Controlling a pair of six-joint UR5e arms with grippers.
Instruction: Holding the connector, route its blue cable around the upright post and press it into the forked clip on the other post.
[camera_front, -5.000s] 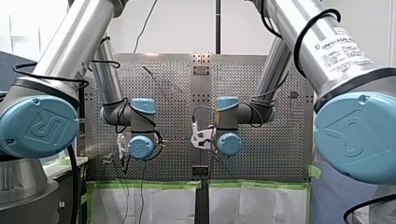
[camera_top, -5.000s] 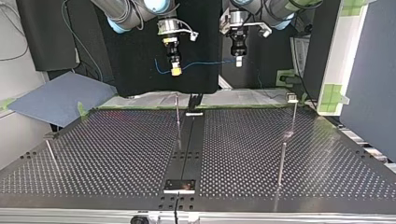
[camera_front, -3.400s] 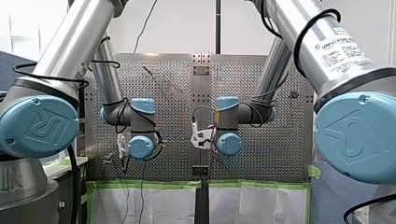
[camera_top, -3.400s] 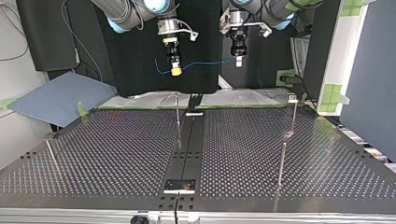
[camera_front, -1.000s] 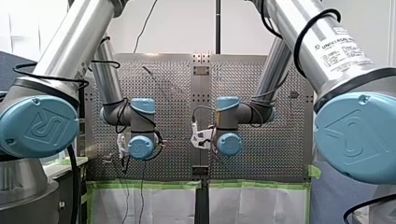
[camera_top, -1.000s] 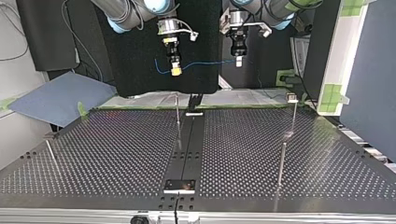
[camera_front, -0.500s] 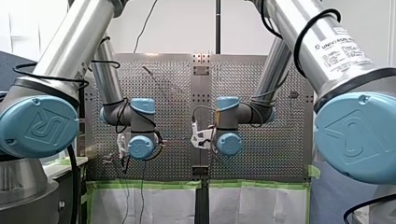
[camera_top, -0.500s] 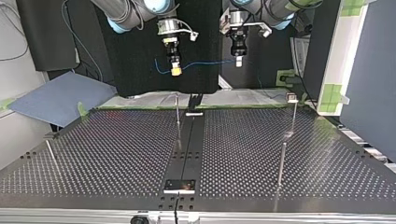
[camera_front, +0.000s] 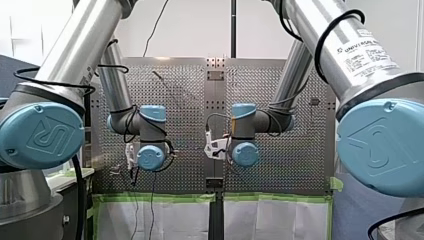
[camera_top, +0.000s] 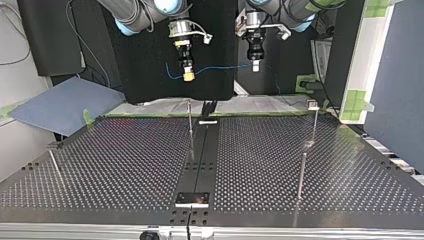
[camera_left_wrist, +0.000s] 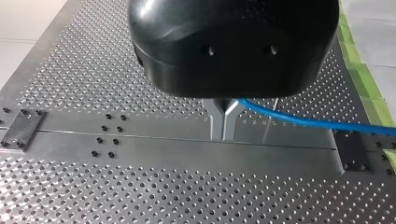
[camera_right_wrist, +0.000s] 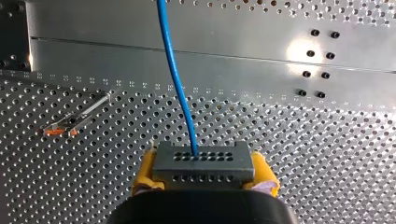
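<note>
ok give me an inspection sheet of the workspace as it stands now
surface: perforated table, metal, nothing lying loose on it.
job's things: connector with the blue cable leaving it; thin upright posts on the table, cable not yet around any.
clutter: nothing seen.
grippers: right end effector, yellow pads, shut on the connector; left end effector, metal fingers, shut on the blue cable; both raised above the table.
cables: blue cable spans the gap between the two end effectors, clear of the table.
surroundings: blue-grey sheet beside the table; green tape on a side panel.
</note>
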